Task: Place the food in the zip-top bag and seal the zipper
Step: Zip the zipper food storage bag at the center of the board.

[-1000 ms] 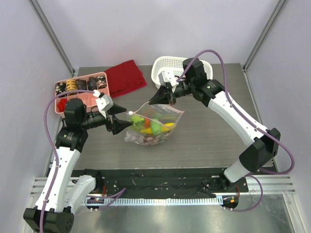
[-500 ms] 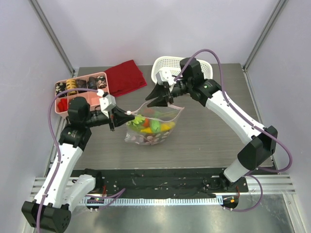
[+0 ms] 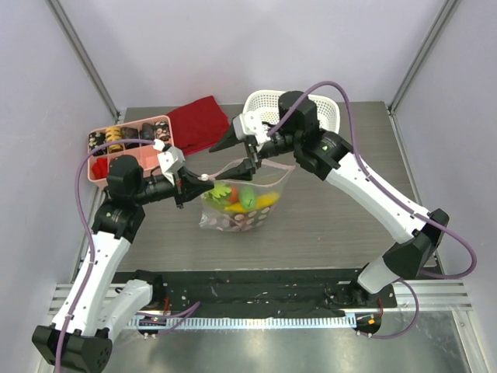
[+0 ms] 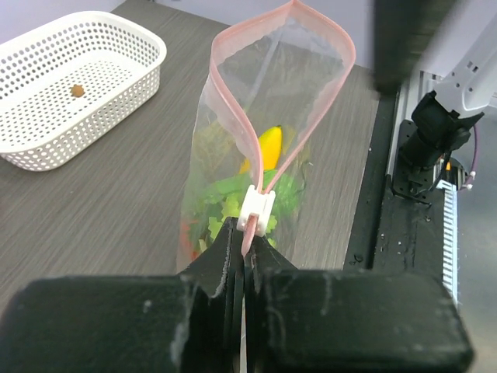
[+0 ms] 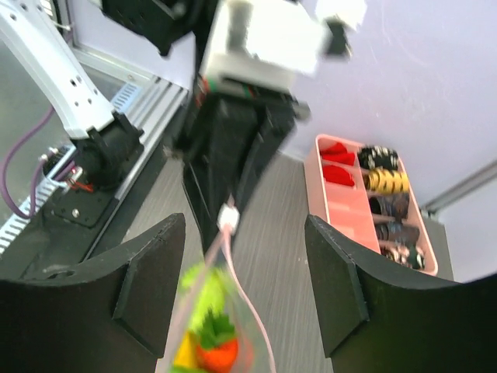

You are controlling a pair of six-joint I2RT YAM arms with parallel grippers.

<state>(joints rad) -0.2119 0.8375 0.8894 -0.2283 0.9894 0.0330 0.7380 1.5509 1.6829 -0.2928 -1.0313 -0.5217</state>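
Observation:
The zip-top bag (image 3: 237, 208) stands on the table with its mouth gaping; the food shows through it as green pieces (image 4: 225, 203), a yellow banana (image 4: 269, 146) and a red-orange piece (image 5: 219, 354). My left gripper (image 3: 189, 189) (image 4: 247, 238) is shut on the end of the pink zipper (image 4: 233, 116), just behind the white slider (image 4: 258, 211) (image 3: 204, 178). My right gripper (image 3: 237, 155) (image 5: 242, 233) hangs open above the bag's mouth, astride the zipper near the slider (image 5: 227, 216), touching nothing.
A white perforated basket (image 3: 268, 107) (image 4: 70, 85) stands at the back, holding one small brown bit. A red cloth (image 3: 200, 124) lies left of it. The pink tray (image 3: 128, 144) (image 5: 373, 203) of small bits sits at the far left.
My left gripper has closed on the zipper end by the slider. My right gripper has let go of the bag's rim, opened, and shifted left over the mouth.

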